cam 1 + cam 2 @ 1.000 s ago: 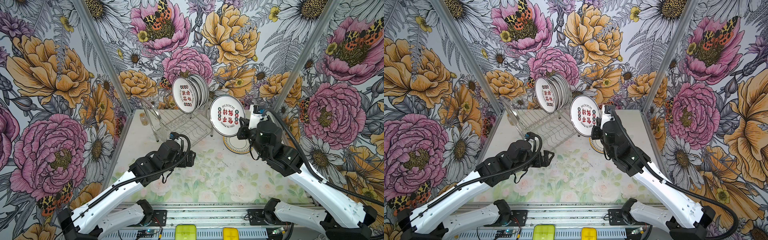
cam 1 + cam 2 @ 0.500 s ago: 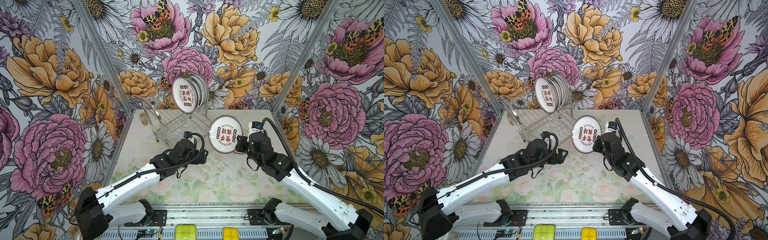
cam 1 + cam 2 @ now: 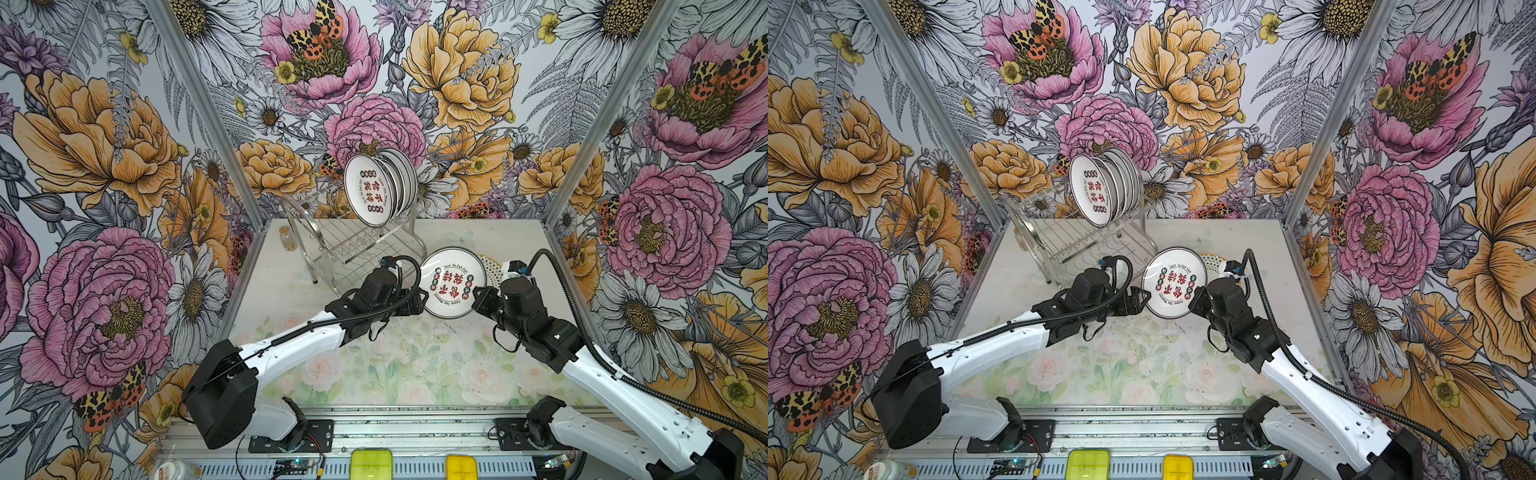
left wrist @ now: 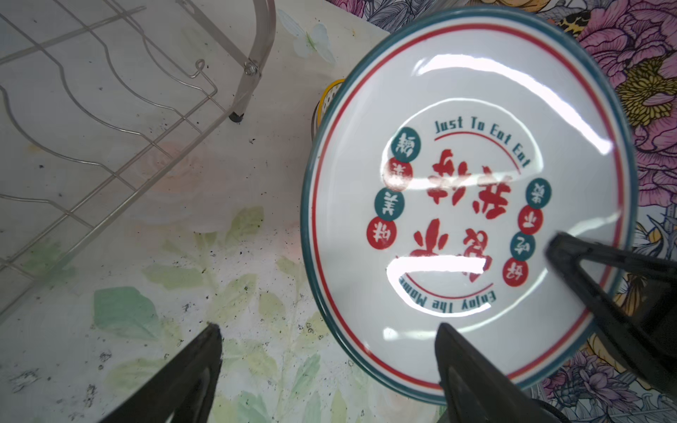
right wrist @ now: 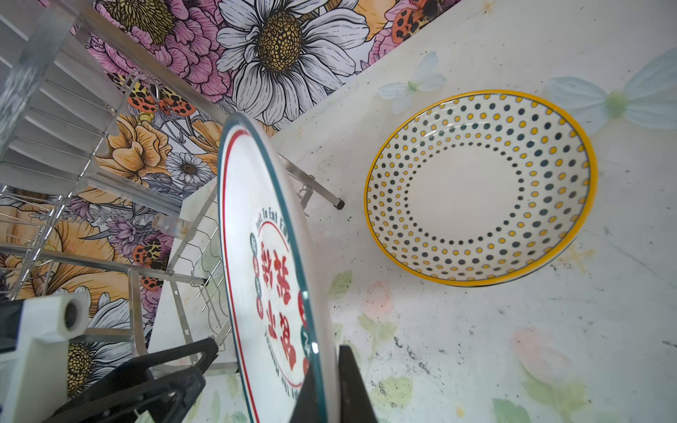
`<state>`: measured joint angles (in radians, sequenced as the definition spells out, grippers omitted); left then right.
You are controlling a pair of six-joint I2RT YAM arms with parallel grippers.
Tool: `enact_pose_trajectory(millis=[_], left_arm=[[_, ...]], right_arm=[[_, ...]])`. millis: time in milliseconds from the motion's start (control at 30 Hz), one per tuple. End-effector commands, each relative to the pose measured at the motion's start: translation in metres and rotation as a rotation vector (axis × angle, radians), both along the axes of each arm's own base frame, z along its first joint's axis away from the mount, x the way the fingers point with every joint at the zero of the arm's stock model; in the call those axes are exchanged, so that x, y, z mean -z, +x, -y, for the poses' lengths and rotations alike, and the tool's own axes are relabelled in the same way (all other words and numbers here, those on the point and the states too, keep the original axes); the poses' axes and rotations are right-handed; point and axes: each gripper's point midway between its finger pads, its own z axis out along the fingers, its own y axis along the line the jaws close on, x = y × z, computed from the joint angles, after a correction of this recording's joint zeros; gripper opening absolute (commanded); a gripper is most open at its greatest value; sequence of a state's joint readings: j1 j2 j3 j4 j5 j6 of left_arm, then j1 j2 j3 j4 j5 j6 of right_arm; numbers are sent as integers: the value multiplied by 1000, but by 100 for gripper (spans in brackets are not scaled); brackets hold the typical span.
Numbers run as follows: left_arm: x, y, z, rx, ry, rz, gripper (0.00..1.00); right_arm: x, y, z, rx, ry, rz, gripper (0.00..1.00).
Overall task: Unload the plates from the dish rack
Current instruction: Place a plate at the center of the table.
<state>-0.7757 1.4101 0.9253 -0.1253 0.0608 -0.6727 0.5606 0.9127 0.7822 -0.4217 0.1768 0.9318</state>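
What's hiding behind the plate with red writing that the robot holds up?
A yellow-rimmed dotted plate lying on the table. In both top views the held plate covers most of it.

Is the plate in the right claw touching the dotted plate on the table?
Apart. Right wrist view shows bare table between the held plate and the dotted plate.

The steel wire dish rack stood at the back of the surface. On its upper tier a row of white plates stood on edge, the front one showing red characters. A teal-and-red-rimmed plate hung tilted beside the rack, pinched at its rim by the right end effector. A yellow-rimmed dotted plate lay flat just behind it.
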Motion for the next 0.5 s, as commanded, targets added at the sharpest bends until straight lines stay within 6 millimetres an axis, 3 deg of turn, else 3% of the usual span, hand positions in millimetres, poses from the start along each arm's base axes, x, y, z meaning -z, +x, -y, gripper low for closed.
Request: enact_pose_trajectory(millis=[0, 200, 467], left_arm=[[-6, 8, 12, 34, -80, 0, 89], [-6, 15, 23, 63, -144, -7, 77], [-4, 15, 27, 90, -180, -22, 41]], right_arm=[[-24, 7, -11, -13, 127, 74, 0], [-17, 9, -17, -37, 176, 53, 0], [-2, 13, -19, -47, 215, 12, 0]])
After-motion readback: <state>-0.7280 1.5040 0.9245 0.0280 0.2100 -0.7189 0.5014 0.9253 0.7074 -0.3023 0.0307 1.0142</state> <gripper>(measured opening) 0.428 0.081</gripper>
